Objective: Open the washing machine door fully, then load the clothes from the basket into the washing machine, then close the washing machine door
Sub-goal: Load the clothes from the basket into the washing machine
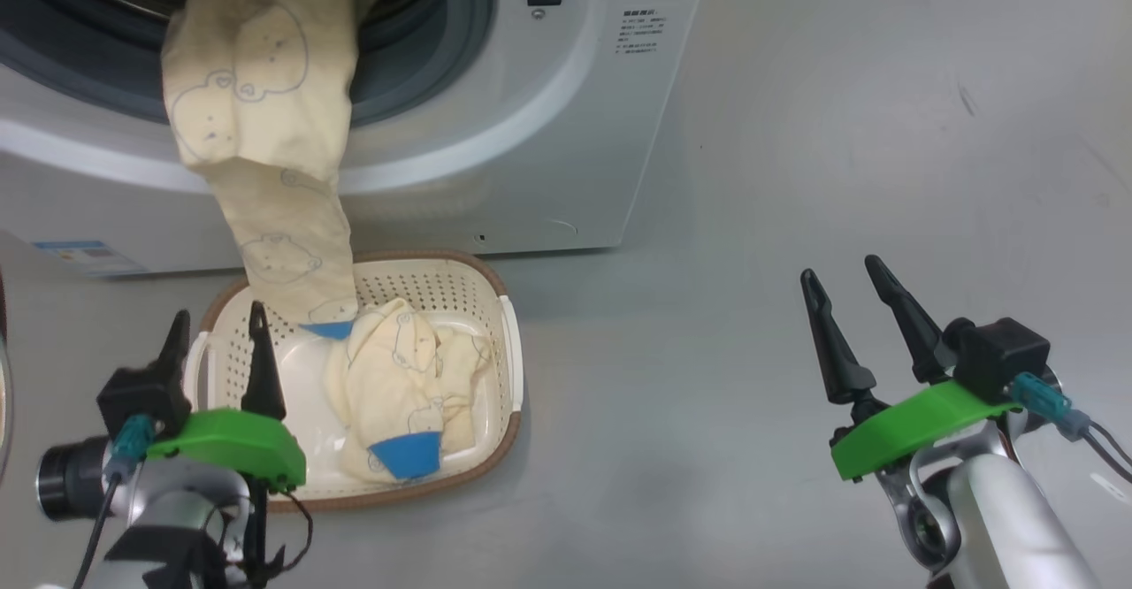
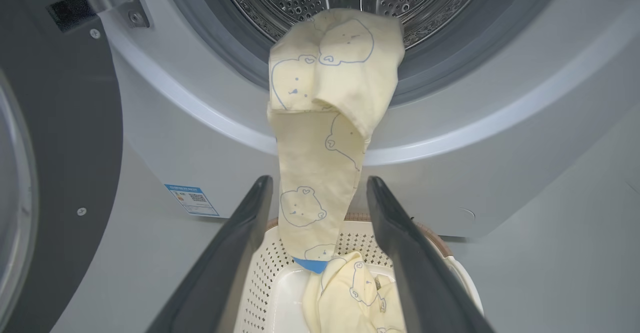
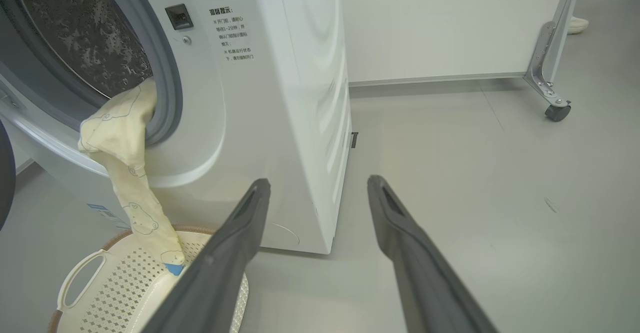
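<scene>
Grey floor (image 1: 796, 129) is lying bare and wide to the right of the washing machine (image 1: 566, 129), so I am seeing plenty of room around my right gripper (image 1: 840, 268), its jaws standing wide apart and empty. I am spotting a small block of Chinese notice text (image 3: 231, 33) on the machine front beside the black latch slot (image 3: 178, 16), too small to copy out. Blue sticker (image 2: 191, 199), apparently with a QR code, is sitting low on the front. Washing machine door (image 2: 60, 148) is standing swung open at my left. One garment (image 1: 265, 129) is hanging out of the drum over the grey gasket (image 1: 473, 41), its blue cuff reaching down into the basket (image 1: 433, 288). Second garment (image 1: 398, 386) is lying bunched inside. Basket is sitting on the floor just before the machine's bottom edge. My left gripper (image 1: 219, 310) is hovering over the basket's left side, jaws apart and empty, framing the hanging garment in the left wrist view. Castor (image 3: 556, 112) of a white panel is standing well off to the right.
</scene>
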`<state>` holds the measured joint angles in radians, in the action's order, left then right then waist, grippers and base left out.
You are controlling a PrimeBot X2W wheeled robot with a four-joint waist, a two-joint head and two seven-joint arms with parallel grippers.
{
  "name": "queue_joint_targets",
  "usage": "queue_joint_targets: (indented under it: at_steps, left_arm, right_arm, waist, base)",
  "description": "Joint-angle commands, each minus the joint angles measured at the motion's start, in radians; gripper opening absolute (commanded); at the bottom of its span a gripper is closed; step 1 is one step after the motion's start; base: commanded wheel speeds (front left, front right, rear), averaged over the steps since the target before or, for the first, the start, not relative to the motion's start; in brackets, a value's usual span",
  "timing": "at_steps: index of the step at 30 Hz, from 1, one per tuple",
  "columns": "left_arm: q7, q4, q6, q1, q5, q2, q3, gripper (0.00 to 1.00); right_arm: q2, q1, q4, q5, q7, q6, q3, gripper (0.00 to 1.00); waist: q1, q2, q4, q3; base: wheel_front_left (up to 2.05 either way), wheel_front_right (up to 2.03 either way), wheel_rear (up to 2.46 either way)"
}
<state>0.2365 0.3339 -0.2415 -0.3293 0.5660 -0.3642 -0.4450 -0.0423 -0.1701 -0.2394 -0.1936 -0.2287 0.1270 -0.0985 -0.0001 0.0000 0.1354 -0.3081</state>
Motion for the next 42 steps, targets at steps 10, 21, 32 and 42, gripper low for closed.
queue_joint_targets:
  at_steps: [10,21,32,42]
  left_arm:
    - [-0.038,0.117,0.054,-0.223,0.009,-0.031,0.030,1.00]
    - [-0.096,0.351,0.183,-0.454,0.037,-0.046,0.023,1.00]
    - [-0.100,0.502,0.233,-0.610,0.030,-0.043,0.007,1.00]
    - [-0.118,0.603,0.216,-0.670,0.028,-0.025,-0.005,0.00]
  right_arm:
    - [-0.008,-0.090,0.037,-0.032,-0.017,0.004,-0.054,1.00]
    - [-0.008,-0.167,0.015,-0.092,-0.032,0.004,-0.102,1.00]
    - [-0.008,-0.186,0.044,-0.135,-0.033,0.004,-0.110,1.00]
    - [-0.008,-0.191,0.045,-0.144,-0.033,0.004,-0.108,1.00]
  waist:
    - [0.0001,0.0000,0.047,-0.143]
    - [0.0001,0.0000,0.136,-0.288]
    - [0.0001,0.0000,0.181,-0.355]
    - [0.0001,0.0000,0.173,-0.356]
  base:
    - [0.00,0.00,0.00]
    - [0.00,0.00,0.00]
    - [0.00,0.00,0.00]
    - [0.00,0.00,0.00]
